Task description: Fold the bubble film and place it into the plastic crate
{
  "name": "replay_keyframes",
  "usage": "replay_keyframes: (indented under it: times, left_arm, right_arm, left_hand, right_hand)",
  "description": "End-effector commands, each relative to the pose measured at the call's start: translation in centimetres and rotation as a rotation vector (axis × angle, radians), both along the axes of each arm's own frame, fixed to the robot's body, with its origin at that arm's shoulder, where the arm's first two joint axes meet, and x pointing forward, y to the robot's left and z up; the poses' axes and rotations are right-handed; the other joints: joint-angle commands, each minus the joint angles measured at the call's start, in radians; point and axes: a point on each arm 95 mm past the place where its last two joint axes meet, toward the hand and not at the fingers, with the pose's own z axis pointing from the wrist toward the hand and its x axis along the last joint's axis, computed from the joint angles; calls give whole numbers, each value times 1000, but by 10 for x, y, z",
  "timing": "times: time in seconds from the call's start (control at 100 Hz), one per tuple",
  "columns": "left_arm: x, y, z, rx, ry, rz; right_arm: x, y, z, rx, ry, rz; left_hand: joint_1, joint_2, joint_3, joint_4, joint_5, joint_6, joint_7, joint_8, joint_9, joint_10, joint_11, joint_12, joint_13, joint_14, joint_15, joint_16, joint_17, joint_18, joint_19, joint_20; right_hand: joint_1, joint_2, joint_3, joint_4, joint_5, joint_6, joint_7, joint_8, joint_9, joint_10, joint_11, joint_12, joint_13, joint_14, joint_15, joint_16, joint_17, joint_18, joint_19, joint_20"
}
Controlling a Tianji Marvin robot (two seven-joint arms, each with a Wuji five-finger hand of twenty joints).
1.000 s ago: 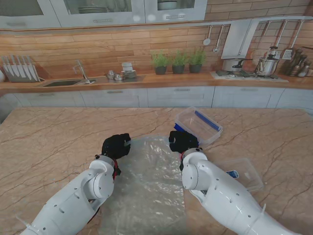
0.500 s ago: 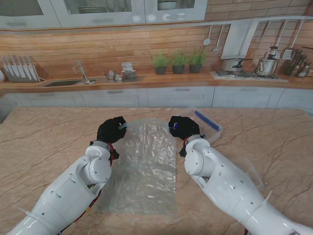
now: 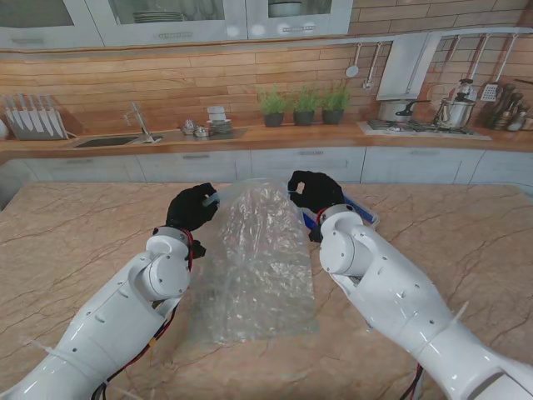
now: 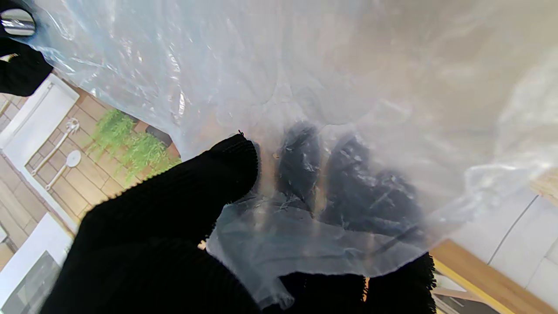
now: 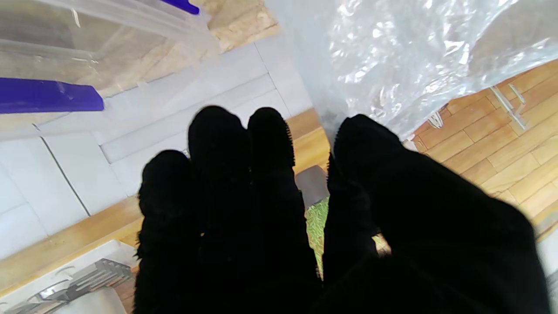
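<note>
Stand view: both arms are raised over the middle of the marble tabletop (image 3: 75, 242), each black-gloved robot hand at one far corner of the bubble film (image 3: 258, 258). Left robot hand (image 3: 191, 207) is clenched on the film's far-left corner; left wrist view confirms it, with the thumb (image 4: 205, 183) on the near face of the sheet and the other fingers (image 4: 301, 161) showing dark through the plastic on its far face, a folded hem of film trapped between them. Right robot hand (image 3: 313, 191) holds the far-right corner; in the right wrist view the thumb (image 5: 370, 148) presses against the film's edge (image 5: 392, 56), while three other fingers (image 5: 244, 148) stand together beside it, and the exact contact point is hidden by the glove. The film hangs as a long clear sheet between the two hands, its far edge lifted off the tabletop and its near edge toward the tabletop's near side between the two forearms; whether that near edge touches the surface I cannot tell. Surface is crinkled, with bright glare along the middle. The plastic crate (image 3: 360, 215) sits toward the tabletop's far edge, right of centre, mostly hidden behind the right hand and wrist; only a clear rim and two blue latches (image 5: 48, 95) show. The film is outside the crate.
</note>
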Motion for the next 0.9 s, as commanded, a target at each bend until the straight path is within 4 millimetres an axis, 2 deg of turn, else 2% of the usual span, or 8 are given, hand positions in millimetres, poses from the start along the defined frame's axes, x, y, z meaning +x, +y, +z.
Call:
replay_keyframes:
  times: [0.0,0.13,0.34,0.51,0.62,0.72,0.89]
  left_arm:
    - [2,-3,8,-3,-25,-23]
    - [4,-1,9,-6,-46,-52]
    - [-1,5,1,-12,-93,-93]
    - [-14,10,-12,-21,-150,-144]
    - [-25,13,-22,-3,-192,-190]
    - [-36,13,-31,8,-225,-225]
    - [-54,14,-46,38,-230,-273]
  right_arm:
    - [5,2,14,6,-32,27]
    - [10,-3,18,12,-48,51]
    - [9,-16,7,0,-86,114]
    - [-7,-33,-8,-21,-143,163]
    - [-19,-44,-17,-31,-169,195]
    - [-30,-52,-25,-43,-190,232]
    - [-52,-64,-35,-81,-223,279]
  left_hand:
    - [41,34,-22,-22,-31,-50,-8,0,-26,-31,-18,15,-28,-38,-8,19,-19,-24,-8,-11]
    - [46,50,-46,-26,-39,-67,-10,-5,-34,-45,-29,18,-32,-52,-22,22,-75,-11,-89,-45]
    - [44,55,-60,-29,-47,-90,0,-1,-36,-66,-31,19,-33,-72,-27,25,-68,-20,-87,-40]
    - [28,44,-38,-32,-51,-127,17,-8,-29,-98,-63,32,-44,-102,-65,16,-95,-36,-137,-52]
    - [13,41,-19,-42,-68,-164,32,-2,-33,-129,-102,69,-79,-123,-97,13,-126,-46,-173,-50]
    - [9,34,-13,-41,-73,-181,41,2,-34,-141,-111,80,-105,-133,-114,9,-146,-54,-188,-50]
    - [-8,3,38,-49,-66,-191,56,-14,-28,-150,-119,74,-106,-137,-123,2,-152,-51,-210,-53]
  right_hand:
    - [45,54,-7,-28,-3,-75,29,21,20,-29,-24,-8,-6,-2,-5,-6,-32,-60,-15,22]
    - [44,64,-23,-30,-11,-91,28,26,18,-45,-32,-7,-8,-19,-19,-8,-56,-70,-41,20]
    - [46,79,-45,-36,-24,-115,31,32,13,-66,-46,-4,-17,-36,-40,-10,-92,-93,-79,24]
    - [44,87,-60,-39,-32,-134,36,36,12,-79,-48,-1,-18,-50,-42,-6,-95,-110,-85,35]
    - [43,90,-68,-40,-35,-144,38,36,12,-89,-49,0,-22,-58,-45,-4,-101,-115,-93,39]
    - [44,97,-81,-41,-39,-158,43,36,12,-99,-56,-1,-28,-70,-59,-5,-109,-124,-113,44]
    - [46,105,-100,-39,-49,-177,50,34,13,-116,-93,-17,-48,-89,-195,-59,-148,-130,-196,53]
